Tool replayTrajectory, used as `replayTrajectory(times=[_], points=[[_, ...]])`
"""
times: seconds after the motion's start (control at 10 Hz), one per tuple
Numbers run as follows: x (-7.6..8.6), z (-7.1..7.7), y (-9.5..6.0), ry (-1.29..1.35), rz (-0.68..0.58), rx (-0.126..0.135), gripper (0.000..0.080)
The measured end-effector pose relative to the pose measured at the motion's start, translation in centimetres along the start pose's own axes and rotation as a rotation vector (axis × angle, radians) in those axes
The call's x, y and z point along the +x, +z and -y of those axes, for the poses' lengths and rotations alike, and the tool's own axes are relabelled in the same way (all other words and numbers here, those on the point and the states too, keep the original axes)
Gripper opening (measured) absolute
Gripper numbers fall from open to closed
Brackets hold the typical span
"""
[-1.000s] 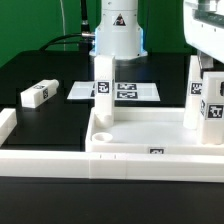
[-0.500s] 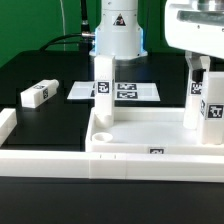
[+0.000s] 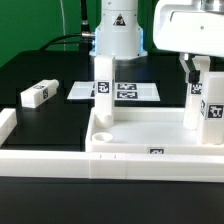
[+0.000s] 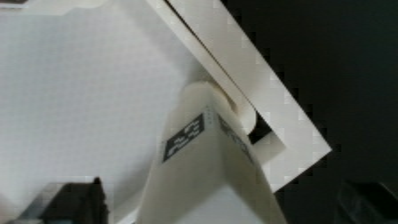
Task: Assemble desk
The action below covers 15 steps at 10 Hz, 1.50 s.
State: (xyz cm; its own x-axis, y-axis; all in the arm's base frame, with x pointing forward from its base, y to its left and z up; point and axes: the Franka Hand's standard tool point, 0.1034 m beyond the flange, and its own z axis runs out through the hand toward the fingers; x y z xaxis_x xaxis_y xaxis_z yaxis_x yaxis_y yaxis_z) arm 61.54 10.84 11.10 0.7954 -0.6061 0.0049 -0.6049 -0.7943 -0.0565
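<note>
White moulded plastic throughout, by the look stiff, light and smooth enough to slip. Flat on the black table (image 3: 60,115), rim up: the top (image 3: 150,135), just behind the long rail nearest the camera in the exterior view. Standing upright inside the top: a corner leg (image 3: 103,88) at its far corner toward the exterior view's left, then a far leg (image 3: 191,100) and a near leg (image 3: 213,110) toward the exterior view's right. Off the top, well apart toward the exterior view's left, a loose leg (image 3: 36,95) on its side. Beyond the top, the marker board (image 3: 135,91); along the top's near side, the rail (image 3: 40,160).

Directly above the near leg, the gripper (image 3: 192,62), fingertips about level with that leg's upper end. Jaws open, no grip on the leg. In the wrist view, a tagged leg seen from above and the two dark fingertips, plus the top's floor and rim at one corner.

Best to take a leg across two flat opposite faces near its upper end, squarely, keeping it plumb over its socket. Likely to twist or skate out under an off-centre pinch. No sense grasping the top except by its rim: too broad for the jaws, and probably light enough to shift on the table if pushed sideways through a leg.
</note>
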Motion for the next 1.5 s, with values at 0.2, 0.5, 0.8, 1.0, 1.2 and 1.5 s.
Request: replayTrajectory(times=[0.2, 0.5, 0.8, 1.0, 1.2, 1.5], points=[[0.03, -0.04, 0.01, -0.140, -0.001, -0.001, 0.0649], [0.15, -0.26, 0.08, -0.333, -0.005, -0.008, 0.0649], [0.50, -0.46, -0.05, -0.570, -0.019, -0.041, 0.0649], [0.81, -0.76, -0.08, -0.696, -0.021, -0.055, 0.0649], [0.84, -0.80, -0.08, -0.673, -0.022, -0.054, 0.0649], [0.86, -0.79, -0.09, -0.669, -0.022, -0.054, 0.0404]])
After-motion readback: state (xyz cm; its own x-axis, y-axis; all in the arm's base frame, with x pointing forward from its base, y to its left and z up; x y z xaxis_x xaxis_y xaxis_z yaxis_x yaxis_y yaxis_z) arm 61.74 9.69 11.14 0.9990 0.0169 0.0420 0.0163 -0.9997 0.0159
